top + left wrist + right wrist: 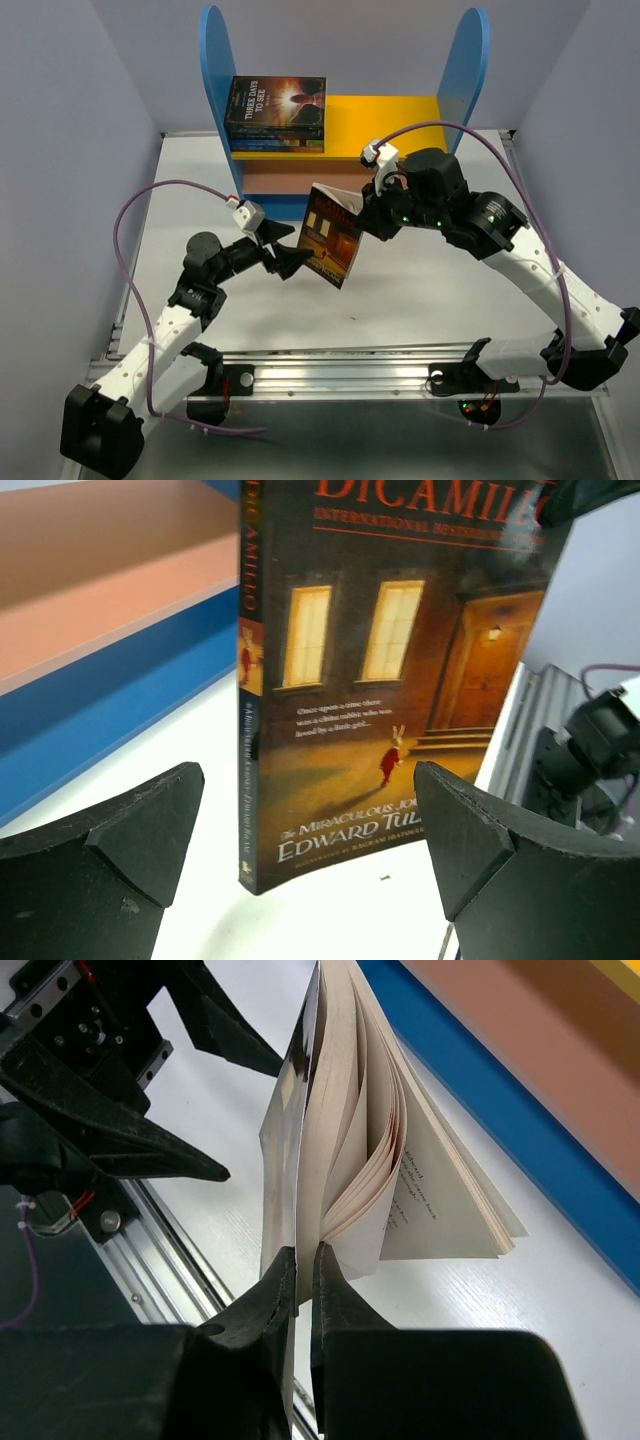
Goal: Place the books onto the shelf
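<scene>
A dark paperback book hangs above the table in front of the shelf. My right gripper is shut on its front cover and a few pages, and the other pages fan open. The cover shows lit windows and a small rabbit. My left gripper is open just left of the book, its fingers on either side of the lower edge without touching it. A stack of books lies on the left of the shelf's yellow board.
The shelf's blue base and brown board are close behind the hanging book. A metal rail runs along the near table edge. Purple cables loop off both arms. Pale walls enclose the table.
</scene>
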`<action>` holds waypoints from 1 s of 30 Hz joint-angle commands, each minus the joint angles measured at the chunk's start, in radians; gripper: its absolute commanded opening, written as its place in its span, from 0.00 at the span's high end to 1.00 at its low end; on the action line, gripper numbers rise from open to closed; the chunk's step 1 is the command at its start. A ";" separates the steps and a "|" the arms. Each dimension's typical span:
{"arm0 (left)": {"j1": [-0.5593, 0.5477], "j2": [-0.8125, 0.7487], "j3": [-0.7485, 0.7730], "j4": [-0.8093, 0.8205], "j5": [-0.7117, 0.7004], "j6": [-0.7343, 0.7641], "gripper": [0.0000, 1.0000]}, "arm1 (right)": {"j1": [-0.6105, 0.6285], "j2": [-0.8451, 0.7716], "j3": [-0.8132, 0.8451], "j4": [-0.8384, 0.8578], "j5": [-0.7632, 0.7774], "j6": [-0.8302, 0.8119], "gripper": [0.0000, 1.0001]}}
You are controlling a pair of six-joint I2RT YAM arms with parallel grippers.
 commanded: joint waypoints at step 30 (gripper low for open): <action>0.054 0.184 0.124 0.290 0.336 -0.006 0.01 | -0.004 -0.071 0.028 0.057 -0.113 -0.061 0.99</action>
